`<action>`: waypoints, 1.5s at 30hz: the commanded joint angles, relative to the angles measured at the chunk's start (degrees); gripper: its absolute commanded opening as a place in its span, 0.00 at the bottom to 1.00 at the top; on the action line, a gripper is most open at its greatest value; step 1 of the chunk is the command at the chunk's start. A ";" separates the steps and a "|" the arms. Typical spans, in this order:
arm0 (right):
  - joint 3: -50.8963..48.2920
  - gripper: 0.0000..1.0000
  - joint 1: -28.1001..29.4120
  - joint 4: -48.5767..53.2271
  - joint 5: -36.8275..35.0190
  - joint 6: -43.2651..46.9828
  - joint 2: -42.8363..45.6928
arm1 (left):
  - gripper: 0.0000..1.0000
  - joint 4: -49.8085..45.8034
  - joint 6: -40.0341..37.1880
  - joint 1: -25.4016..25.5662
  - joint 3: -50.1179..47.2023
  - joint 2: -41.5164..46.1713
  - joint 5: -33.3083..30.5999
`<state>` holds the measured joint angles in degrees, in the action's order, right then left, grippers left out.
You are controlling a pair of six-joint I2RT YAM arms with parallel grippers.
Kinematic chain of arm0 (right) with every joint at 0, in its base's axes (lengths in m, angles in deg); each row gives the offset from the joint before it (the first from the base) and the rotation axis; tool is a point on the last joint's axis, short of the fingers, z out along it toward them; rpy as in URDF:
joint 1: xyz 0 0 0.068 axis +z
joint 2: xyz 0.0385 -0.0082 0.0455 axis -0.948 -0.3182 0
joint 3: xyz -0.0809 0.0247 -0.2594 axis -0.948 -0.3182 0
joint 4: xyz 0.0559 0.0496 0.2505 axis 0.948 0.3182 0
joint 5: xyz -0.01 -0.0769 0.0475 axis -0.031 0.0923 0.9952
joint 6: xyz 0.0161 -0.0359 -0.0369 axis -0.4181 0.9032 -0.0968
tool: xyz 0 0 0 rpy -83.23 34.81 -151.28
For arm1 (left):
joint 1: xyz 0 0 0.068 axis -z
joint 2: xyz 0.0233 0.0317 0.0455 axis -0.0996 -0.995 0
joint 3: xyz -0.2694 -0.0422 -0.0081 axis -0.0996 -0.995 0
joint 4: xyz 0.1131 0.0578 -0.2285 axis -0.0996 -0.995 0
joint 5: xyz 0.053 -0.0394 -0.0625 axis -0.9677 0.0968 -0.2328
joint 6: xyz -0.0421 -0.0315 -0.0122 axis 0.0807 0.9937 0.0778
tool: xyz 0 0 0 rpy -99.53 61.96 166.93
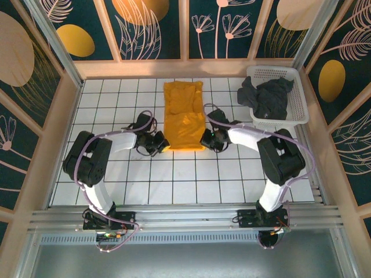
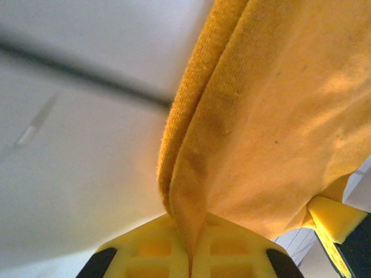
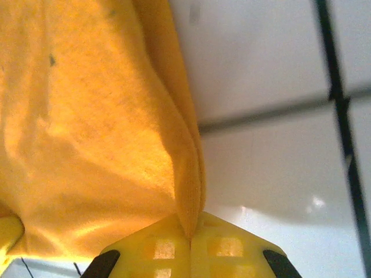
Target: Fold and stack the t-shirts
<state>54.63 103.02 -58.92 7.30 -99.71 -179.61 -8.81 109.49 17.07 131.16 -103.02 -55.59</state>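
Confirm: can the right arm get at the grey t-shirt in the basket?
Probably not yet. The right gripper is shut on the orange t-shirt at its near corner, so it must let go first. Otherwise the way looks free: the grey t-shirt lies heaped in the open basket beyond that arm.

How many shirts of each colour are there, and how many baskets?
orange-yellow t-shirt: 1
dark grey t-shirt: 1
white basket: 1
Total: 3
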 commanded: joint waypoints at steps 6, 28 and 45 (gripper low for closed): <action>-7.42 0.00 12.73 9.63 0.32 -3.09 14.03 | 0.00 -10.68 -5.86 1.30 -12.59 18.90 5.56; 21.38 0.00 0.08 19.54 -2.05 -5.92 9.32 | 0.00 -9.10 3.62 -1.26 16.19 15.32 -3.54; 66.63 0.62 -14.74 20.50 5.46 8.44 -29.73 | 0.54 -22.39 -3.62 -6.63 68.35 -30.30 -8.74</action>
<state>114.10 89.23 -41.07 10.41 -96.58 -209.00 -24.53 107.90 10.91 192.91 -133.08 -61.31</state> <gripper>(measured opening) 0.605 0.499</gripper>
